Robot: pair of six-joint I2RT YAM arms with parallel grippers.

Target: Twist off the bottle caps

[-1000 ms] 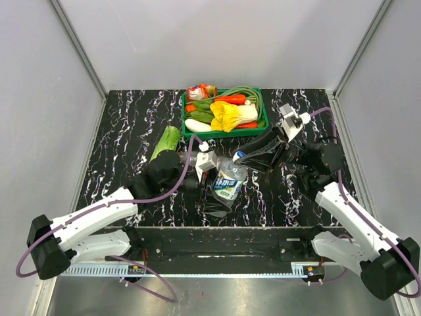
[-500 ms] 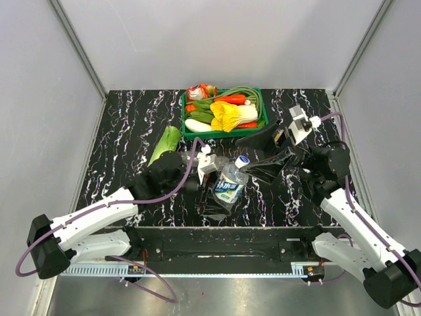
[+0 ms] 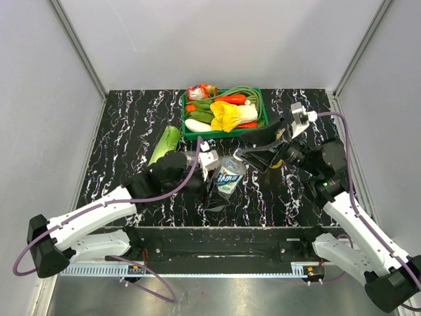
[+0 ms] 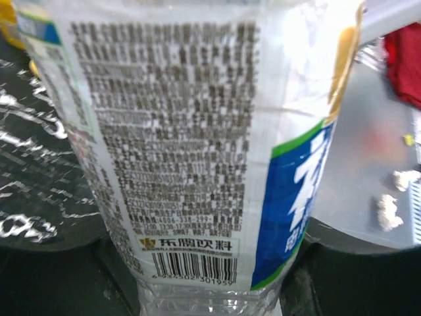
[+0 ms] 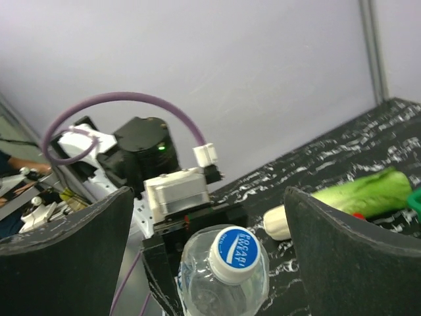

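While the left tool (image 3: pixel 217 181) clamped the bottle (image 4: pixel 197 145) by its labelled body, the right tool (image 3: pixel 250 150) stood wide open either side of the white cap (image 5: pixel 234 249) on its neck, where the soft bottle might twist along once the cap was turned.

Right gripper (image 5: pixel 209 197): your 2 fingers (image 5: pixel 66 257) stand wide apart.
Cap (image 5: pixel 233 253): white with blue print, on the bottle (image 5: pixel 197 289), between your fingers, untouched.
Green vegetable (image 5: pixel 368 191): lying on the black tabletop (image 5: pixel 368 148), on the left.
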